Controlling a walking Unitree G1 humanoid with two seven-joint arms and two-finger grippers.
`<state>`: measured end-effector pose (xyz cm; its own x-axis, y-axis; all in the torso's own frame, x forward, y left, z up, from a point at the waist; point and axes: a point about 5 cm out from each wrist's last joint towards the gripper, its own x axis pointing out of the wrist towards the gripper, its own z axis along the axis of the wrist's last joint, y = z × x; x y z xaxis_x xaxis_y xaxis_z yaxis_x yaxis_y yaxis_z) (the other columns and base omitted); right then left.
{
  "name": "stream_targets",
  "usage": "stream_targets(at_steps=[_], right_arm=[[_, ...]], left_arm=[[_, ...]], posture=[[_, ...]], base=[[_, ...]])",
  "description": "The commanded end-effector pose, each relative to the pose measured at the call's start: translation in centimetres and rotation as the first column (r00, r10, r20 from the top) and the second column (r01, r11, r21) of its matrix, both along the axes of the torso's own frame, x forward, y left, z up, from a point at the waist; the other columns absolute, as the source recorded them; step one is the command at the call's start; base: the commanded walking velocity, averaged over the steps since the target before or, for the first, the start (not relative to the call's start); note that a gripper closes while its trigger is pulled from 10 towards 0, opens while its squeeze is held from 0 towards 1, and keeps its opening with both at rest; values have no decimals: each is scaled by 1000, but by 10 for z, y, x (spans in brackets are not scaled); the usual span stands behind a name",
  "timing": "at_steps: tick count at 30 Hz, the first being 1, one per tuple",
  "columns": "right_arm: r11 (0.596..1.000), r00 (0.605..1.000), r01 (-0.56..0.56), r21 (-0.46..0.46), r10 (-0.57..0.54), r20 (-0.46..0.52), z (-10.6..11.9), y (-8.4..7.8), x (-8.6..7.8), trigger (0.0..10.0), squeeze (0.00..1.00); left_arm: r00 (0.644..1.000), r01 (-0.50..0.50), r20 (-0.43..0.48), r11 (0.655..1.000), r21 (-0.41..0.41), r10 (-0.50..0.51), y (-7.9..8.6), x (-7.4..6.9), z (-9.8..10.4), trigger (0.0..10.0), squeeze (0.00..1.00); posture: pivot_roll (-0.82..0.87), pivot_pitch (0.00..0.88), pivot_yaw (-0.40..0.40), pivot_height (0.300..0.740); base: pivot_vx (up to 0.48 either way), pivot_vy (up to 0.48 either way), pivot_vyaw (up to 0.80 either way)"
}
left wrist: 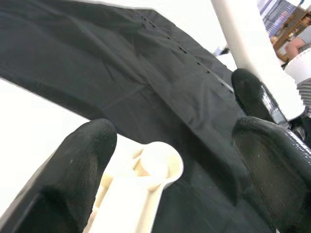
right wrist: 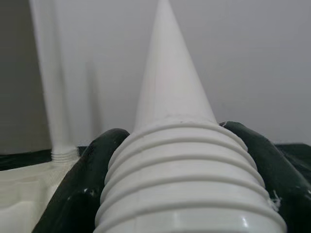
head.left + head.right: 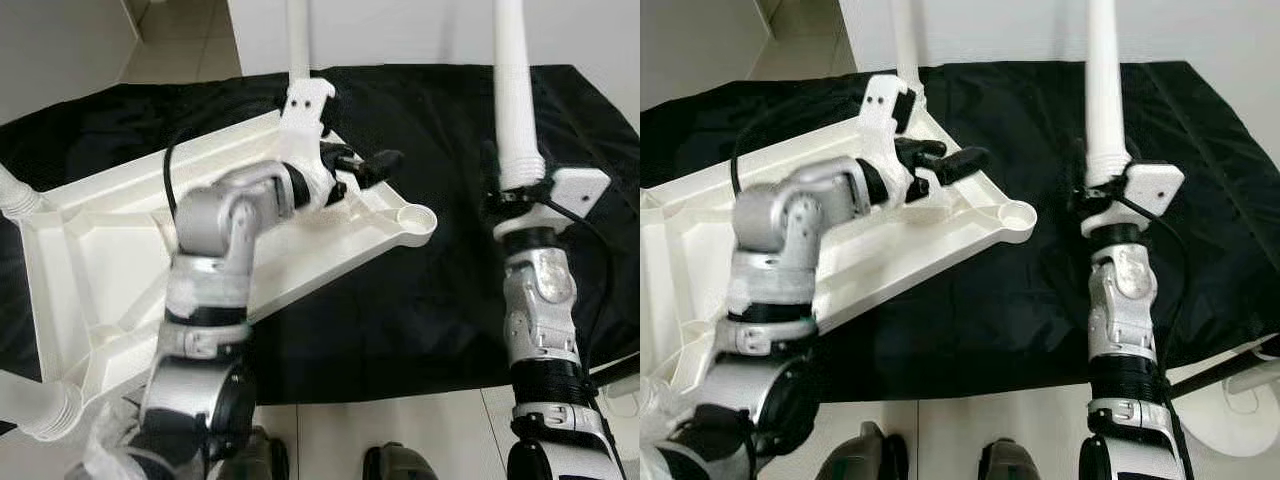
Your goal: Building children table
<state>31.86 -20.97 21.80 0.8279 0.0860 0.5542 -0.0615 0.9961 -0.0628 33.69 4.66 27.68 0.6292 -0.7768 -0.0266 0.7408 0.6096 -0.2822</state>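
A white plastic tabletop (image 3: 120, 250) lies upside down on a black cloth (image 3: 440, 300). White legs stand in its far corner (image 3: 298, 40) and its two left corners (image 3: 15, 195). The right corner socket (image 3: 416, 218) is empty. My left gripper (image 3: 368, 165) hovers open well above the tabletop beside that socket, which sits between the fingers (image 1: 82, 160) in the left wrist view. Over the cloth to the right of the socket, my right gripper (image 3: 515, 195) is shut on the threaded end (image 2: 184, 170) of another white leg (image 3: 512, 80), held slanting away from me.
The cloth ends at a tiled floor near my feet (image 3: 395, 462). A white wall rises behind the cloth. A white object with a dark rod (image 3: 1240, 395) sits on the floor at the right. A person (image 1: 297, 44) is far off in the left wrist view.
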Motion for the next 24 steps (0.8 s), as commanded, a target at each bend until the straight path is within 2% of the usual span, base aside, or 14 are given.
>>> stream_targets(at_steps=[1,2,4,6,8,12,14,18,21,22,24], right_arm=[[1000,999,-23,-15,24,33,6,5,-1,10000,0],[999,998,-44,-28,45,40,9,10,-1,10000,0],[994,994,-92,-58,96,56,15,20,-1,10000,0],[994,994,-92,-58,96,56,15,20,-1,10000,0],[987,987,-137,-82,143,72,21,30,-2,10000,0],[984,984,-154,-90,161,79,23,34,-2,10000,0],[974,975,-193,-117,203,89,26,45,-1,10000,0],[969,971,-211,-126,223,90,27,49,-2,10000,0],[959,962,-245,-145,259,85,26,57,-3,10000,0],[946,952,-281,-163,296,76,24,65,-6,10000,0],[941,948,-293,-169,308,73,24,68,-7,10000,0]], left_arm=[[997,72,-22,997,-18,-73,-2,-2,-2,10000,0],[995,88,-39,996,-22,-89,-3,0,0,10000,0],[989,112,-87,990,-87,-120,-9,4,9,10000,0],[989,112,-87,990,-87,-120,-9,4,9,10000,0],[982,132,-118,979,-155,-151,-13,7,19,10000,0],[979,138,-124,975,-174,-160,-15,9,22,10000,0],[973,151,-135,960,-236,-187,-20,11,30,10000,0],[971,152,-144,954,-260,-193,-23,12,33,10000,0],[965,160,-154,944,-288,-210,-28,14,38,10000,0],[963,160,-165,943,-292,-214,-32,18,41,10000,0],[962,160,-168,942,-295,-216,-33,19,42,10000,0]], posture=[[-104,21,48,740],[-103,20,47,740],[-104,15,46,740],[-104,15,46,740],[-104,11,48,740],[-106,7,51,740],[-110,3,52,740],[-112,0,51,740],[-115,0,52,740],[-120,0,54,740],[-120,0,54,740]], base=[[0,0,0],[0,0,0],[0,0,0],[0,0,0],[0,0,0],[0,0,0],[0,0,0],[0,0,0],[0,0,0],[0,0,0],[0,0,0]])
